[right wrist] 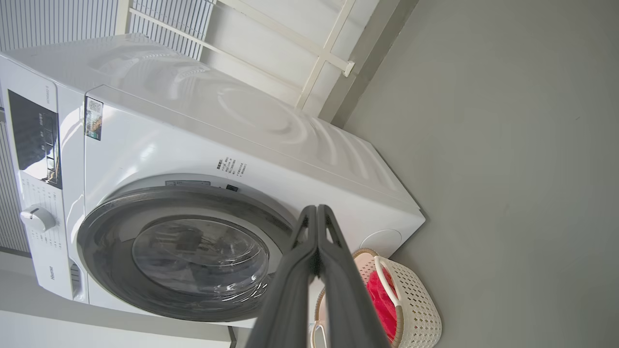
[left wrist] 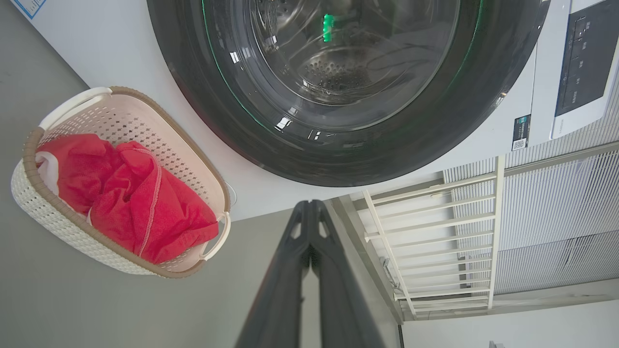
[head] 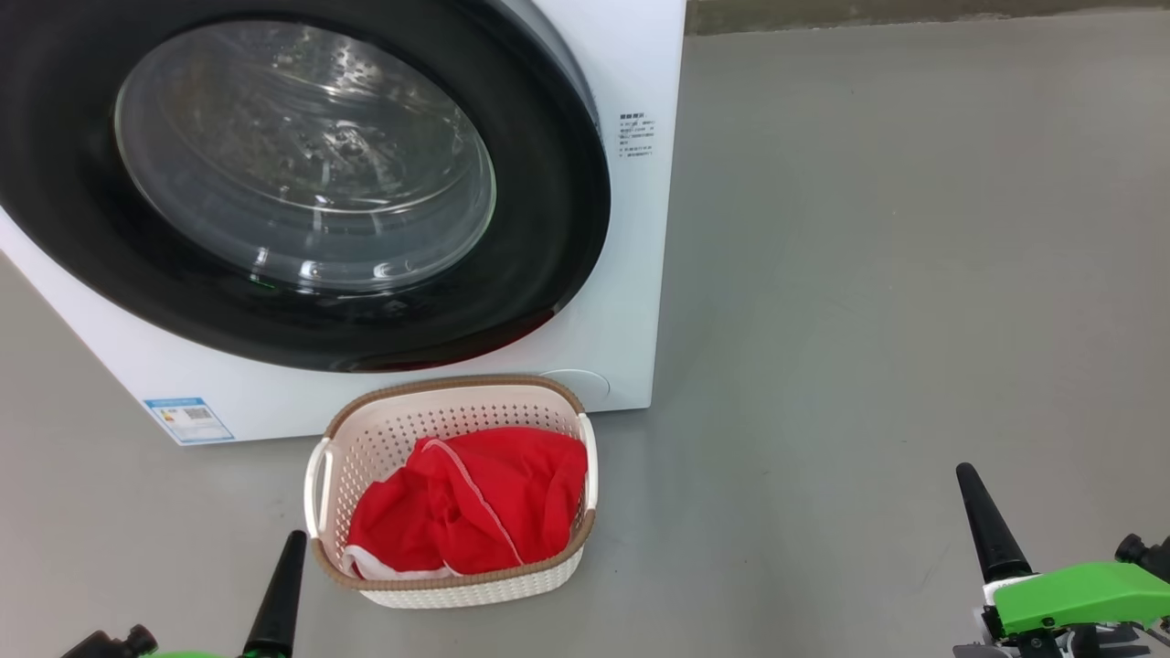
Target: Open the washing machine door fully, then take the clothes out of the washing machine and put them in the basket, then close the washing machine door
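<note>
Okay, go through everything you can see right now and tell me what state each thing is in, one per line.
Round black-rimmed glass washing machine door: closed flush against the machine.
White front-loading washing machine: upright, no red fabric visible through the glass.
Red fabric clothes: bunched up inside the basket.
Cream perforated plastic basket: upright on the floor before the machine, holding the clothes.
Left gripper: shut, empty.
Right gripper: shut, empty.

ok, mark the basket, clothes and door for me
basket (head: 475, 592), head view, front wall below the rim.
clothes (head: 539, 493), head view, red fabric right of the trim.
door (head: 548, 228), head view, black rim right of the glass.
</note>
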